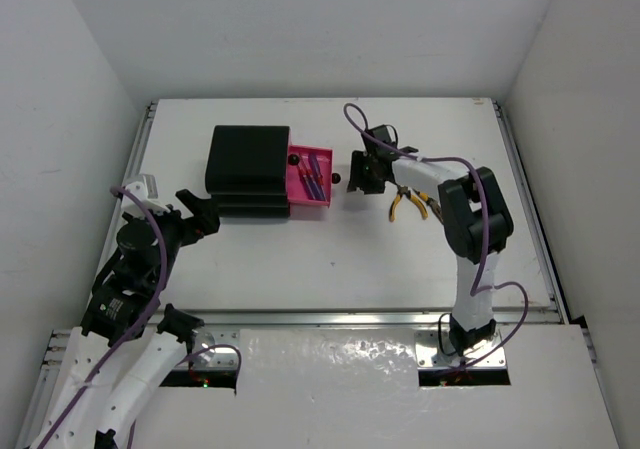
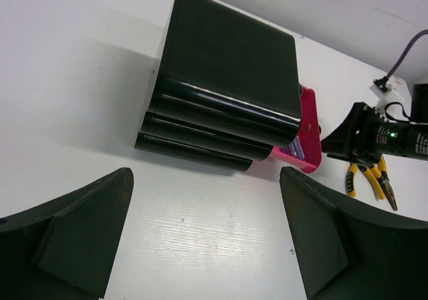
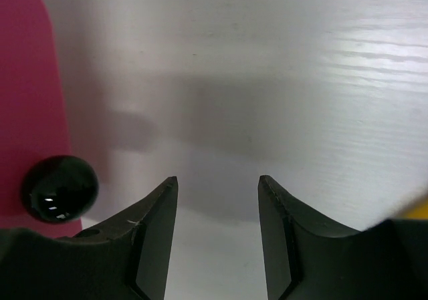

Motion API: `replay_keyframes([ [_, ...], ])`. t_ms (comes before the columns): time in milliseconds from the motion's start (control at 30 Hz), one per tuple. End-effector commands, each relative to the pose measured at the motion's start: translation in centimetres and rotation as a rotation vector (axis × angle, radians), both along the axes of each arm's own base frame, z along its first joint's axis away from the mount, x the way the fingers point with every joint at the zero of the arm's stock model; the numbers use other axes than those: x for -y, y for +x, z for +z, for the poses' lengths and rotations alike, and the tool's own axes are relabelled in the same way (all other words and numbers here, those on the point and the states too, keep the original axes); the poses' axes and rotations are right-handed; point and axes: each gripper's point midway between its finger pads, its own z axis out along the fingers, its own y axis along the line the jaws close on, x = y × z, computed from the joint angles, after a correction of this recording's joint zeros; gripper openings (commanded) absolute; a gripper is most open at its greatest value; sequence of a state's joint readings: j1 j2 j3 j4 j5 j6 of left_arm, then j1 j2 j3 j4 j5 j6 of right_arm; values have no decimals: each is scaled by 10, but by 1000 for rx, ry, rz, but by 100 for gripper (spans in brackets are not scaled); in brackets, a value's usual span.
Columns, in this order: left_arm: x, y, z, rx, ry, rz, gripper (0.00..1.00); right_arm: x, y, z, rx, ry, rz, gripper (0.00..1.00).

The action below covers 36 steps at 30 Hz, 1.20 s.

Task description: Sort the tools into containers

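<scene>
Jaws, right gripper [image 3: 217, 193]: parted, with only bare table [image 3: 321, 79] between them, grasping nothing; you see the round black knob [image 3: 59, 188] just beside the outer face of one finger, outside the gap; whether it touches that finger you cannot tell. Jaws, left gripper [image 2: 207, 233]: spread wide and likewise released, nothing between them but table.

Tools, sorted: a red-handled screwdriver [image 1: 302, 165] and a blue-handled screwdriver [image 1: 316, 179] lie side by side in the open drawer [image 1: 322, 205], roughly parallel to its long walls; the wrist views do not show you them clearly.

Tools, unsorted: the yellow-handled pliers [image 1: 410, 204], two pairs close together, lie flat on the table to the right of the right gripper, near it but apart, partly under the right arm [image 1: 478, 219].

Containers: the drawer, magenta-pink inside, stands pulled out to the right of the black chest [image 1: 248, 159], its knob facing the right gripper; in the left wrist view it seems to sit below the closed top drawer, but you cannot tell its level for certain; the edges of the other levels show flush and closed along the chest's near side.

Surroundings: the chest sits toward the far left of the white table; the left gripper hangs off its near left corner, well apart, pointing toward it; the right gripper points at the drawer front from the right, low over the surface.
</scene>
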State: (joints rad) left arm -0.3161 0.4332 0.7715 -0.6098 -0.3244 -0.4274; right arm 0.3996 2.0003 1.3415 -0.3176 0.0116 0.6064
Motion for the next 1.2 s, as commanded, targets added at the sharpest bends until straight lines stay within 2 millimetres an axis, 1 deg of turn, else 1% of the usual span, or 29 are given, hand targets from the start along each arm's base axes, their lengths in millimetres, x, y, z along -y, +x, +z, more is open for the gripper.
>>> replay_keyframes([
  [0,4,5,9,33,-9,-12,89,-34,23,26,94,153,81,49],
  [33,4,5,9,33,-9,-12,89,-43,18,25,82,198,124,49],
  [67,4,5,9,35,-9,-11,89,-47,20,23,86,215,140,48],
  [100,4,4,10,36,-9,-11,89,-54,25,28,123,244,162,48],
  [133,4,5,9,35,-9,-11,89,-57,22,25,126,265,182,48],
  [167,4,5,9,35,-10,-9,89,-64,24,31,148,308,209,47],
  [200,4,5,9,35,-10,-9,89,-65,20,27,140,324,217,47],
  [267,4,5,9,34,-10,-9,89,-73,24,37,182,383,240,47],
  [367,4,5,9,35,-10,-10,89,-78,22,40,190,420,255,47],
  [433,4,4,10,36,-11,-10,89,-83,20,45,209,456,269,47],
  [533,4,4,10,39,-11,-12,89,-87,22,49,212,476,272,47],
  [567,4,4,11,41,-11,-12,89,-87,23,45,201,477,270,47],
  [600,4,4,11,41,-11,-12,89,-91,24,48,200,486,277,47],
  [633,4,4,10,39,-11,-14,89,-92,24,44,184,491,273,47],
  [767,4,4,11,42,-12,-12,89,-100,26,45,184,503,277,46],
  [800,4,3,11,43,-13,-13,89,-103,28,48,188,510,278,46],
  [833,4,4,11,45,-13,-14,89,-107,26,45,174,512,283,46],
  [900,4,4,11,43,-13,-14,89,-113,28,49,179,519,293,46],
  [967,4,4,11,43,-13,-14,89,-120,25,50,179,518,301,46],
  [1167,5,4,11,46,-13,-18,89,-132,22,56,190,531,313,46],
])
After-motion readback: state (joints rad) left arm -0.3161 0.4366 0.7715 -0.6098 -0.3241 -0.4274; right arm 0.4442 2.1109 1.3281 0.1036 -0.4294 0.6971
